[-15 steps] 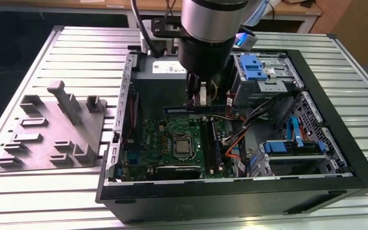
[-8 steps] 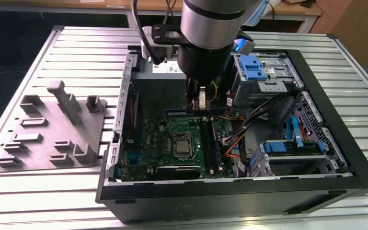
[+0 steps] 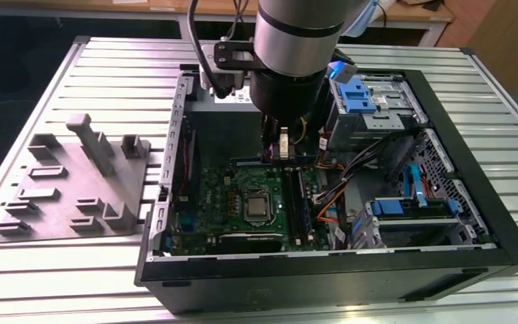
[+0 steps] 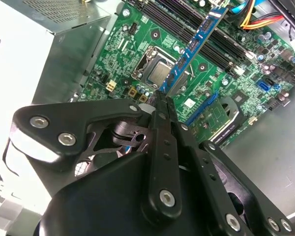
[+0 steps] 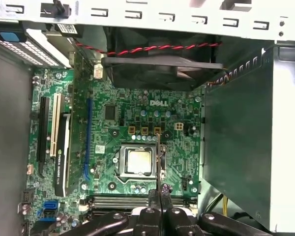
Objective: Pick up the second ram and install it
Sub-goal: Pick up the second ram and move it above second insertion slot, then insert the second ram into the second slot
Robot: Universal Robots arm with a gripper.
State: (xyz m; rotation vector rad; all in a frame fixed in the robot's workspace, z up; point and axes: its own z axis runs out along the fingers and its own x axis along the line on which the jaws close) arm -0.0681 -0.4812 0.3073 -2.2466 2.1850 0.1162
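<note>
My gripper [image 3: 280, 150] hangs inside the open computer case, above the green motherboard [image 3: 212, 202]. It is shut on the second ram [image 4: 194, 42], a narrow blue-edged stick with black chips that reaches out from the fingertips [image 4: 163, 105]. In the first wrist view the second ram [image 5: 158, 157] appears edge-on as a thin line over the processor socket [image 5: 139, 162]. In the exterior view the second ram [image 3: 245, 162] lies level under the gripper, above the board. The dark memory slots [image 4: 226, 44] run beside the socket, and the stick is held off them.
A grey fixture plate [image 3: 70, 189] with upright posts sits on the table at the exterior view's left. Inside the case are a silver power supply [image 5: 236, 147], a black fan [image 5: 157, 54], blue-trimmed drive cages [image 3: 367, 101] and loose cables [image 3: 331, 202]. The black case walls [image 3: 331, 277] ring the board.
</note>
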